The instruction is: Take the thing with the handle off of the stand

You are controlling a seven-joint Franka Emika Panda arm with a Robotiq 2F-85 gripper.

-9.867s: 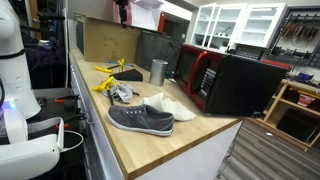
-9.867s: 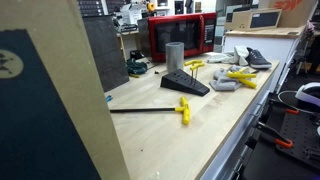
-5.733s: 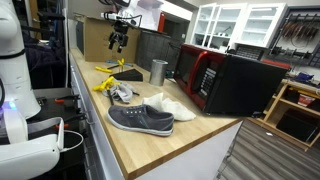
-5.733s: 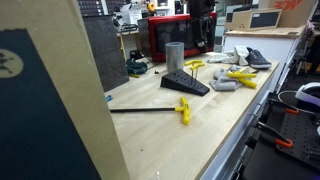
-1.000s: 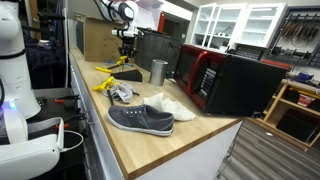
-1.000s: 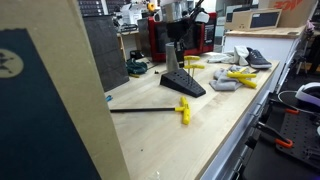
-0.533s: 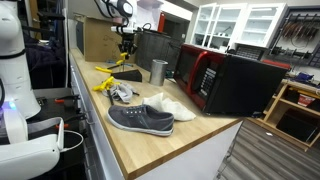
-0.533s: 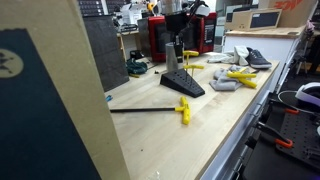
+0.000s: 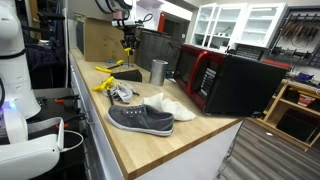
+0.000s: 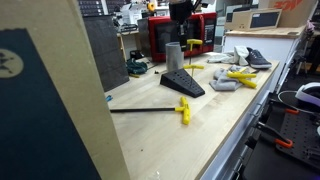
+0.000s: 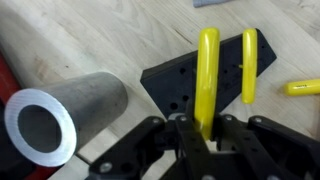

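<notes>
The gripper (image 11: 205,132) holds the yellow-handled tool (image 11: 207,65) tight between its fingers, over the black stand (image 11: 180,82) beside the steel cup (image 11: 80,105).

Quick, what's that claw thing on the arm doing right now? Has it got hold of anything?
End effector: closed, gripping the yellow-handled tool between its fingers.

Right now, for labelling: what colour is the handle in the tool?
The handle is yellow, clearest in wrist view.
</notes>
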